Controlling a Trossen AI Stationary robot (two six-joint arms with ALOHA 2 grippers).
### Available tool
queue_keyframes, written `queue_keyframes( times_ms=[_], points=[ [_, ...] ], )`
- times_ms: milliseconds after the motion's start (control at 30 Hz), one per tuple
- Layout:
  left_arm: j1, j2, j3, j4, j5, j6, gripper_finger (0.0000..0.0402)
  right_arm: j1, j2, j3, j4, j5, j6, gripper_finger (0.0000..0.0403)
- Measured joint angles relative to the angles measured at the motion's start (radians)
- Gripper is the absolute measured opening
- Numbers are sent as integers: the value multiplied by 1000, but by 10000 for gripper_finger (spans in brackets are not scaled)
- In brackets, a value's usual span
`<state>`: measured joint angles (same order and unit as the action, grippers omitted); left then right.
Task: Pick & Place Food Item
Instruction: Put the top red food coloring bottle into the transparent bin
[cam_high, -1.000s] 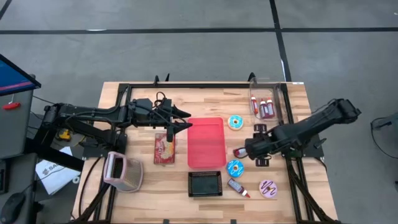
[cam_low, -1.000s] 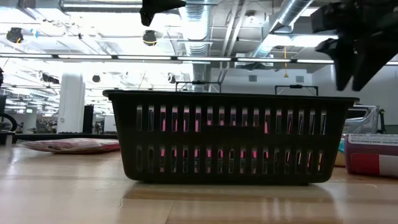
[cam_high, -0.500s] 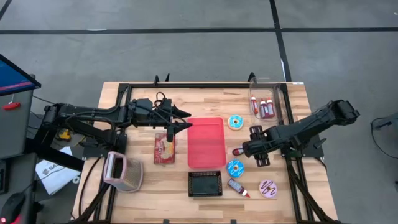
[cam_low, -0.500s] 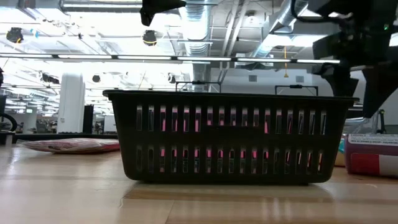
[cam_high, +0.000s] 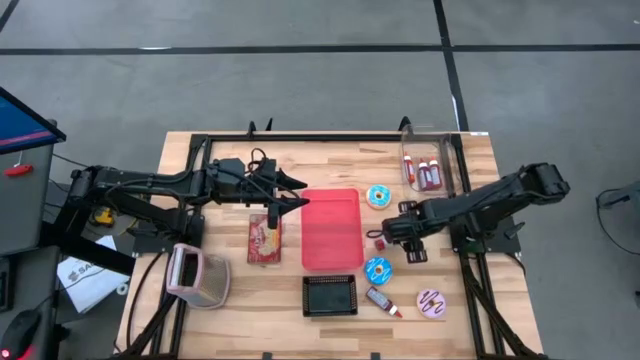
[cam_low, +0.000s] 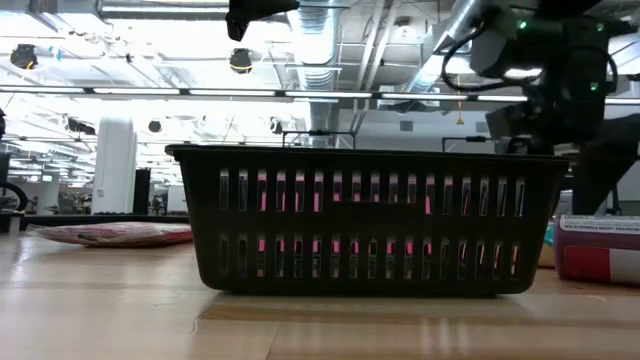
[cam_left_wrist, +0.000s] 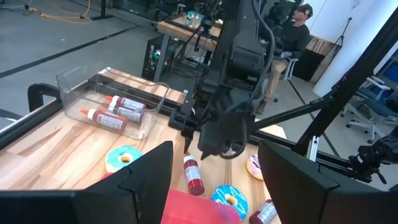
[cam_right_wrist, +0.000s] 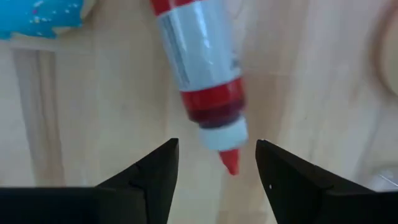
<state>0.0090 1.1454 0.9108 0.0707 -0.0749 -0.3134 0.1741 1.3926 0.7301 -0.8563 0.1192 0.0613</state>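
Open, our right gripper (cam_right_wrist: 214, 163) hangs over a red tube (cam_right_wrist: 200, 74) lying flat on the table (cam_high: 470, 300), its tip pointing into the gap between the fingers, untouched. Beside it lie the pink tray (cam_high: 330, 228) and blue donuts (cam_high: 378, 268). Our left gripper (cam_high: 297, 193) waits open near the tray.

Tray (cam_high: 331, 229) lies at table (cam_high: 230, 305) centre; packet (cam_high: 265, 238) just left of it, basket (cam_high: 330, 295) near side. Right of tray – sauce bottle (cam_high: 380, 242), w/ one donut (cam_high: 379, 196) farther, one (cam_high: 378, 268) nearer. Clear bin (cam_high: 428, 168) w/ bottles at far right corner. Third donut (cam_high: 433, 302) near right – small bottle (cam_high: 383, 300) beside it.
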Motion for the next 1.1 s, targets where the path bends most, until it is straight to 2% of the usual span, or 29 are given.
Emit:
queue_keyframes(
  times_ms=[267,533,700,900,1000,1100],
  points=[
    [0,0,0,-2,2,1,232,-33,105,0,56,-61,-39,187],
    [-2,0,0,-3,2,-4,232,-75,143,1,116,-82,19,104],
    [-2,0,0,-3,2,-4,232,-100,74,1,94,-88,146,104],
    [-2,0,0,-3,1,10,232,-104,-105,67,-52,-88,351,104],
    [-2,0,0,-3,1,26,232,-106,-209,151,-121,-2,497,104],
    [9,0,0,-3,1,29,232,-139,-297,243,-220,200,720,104]
  ],
)
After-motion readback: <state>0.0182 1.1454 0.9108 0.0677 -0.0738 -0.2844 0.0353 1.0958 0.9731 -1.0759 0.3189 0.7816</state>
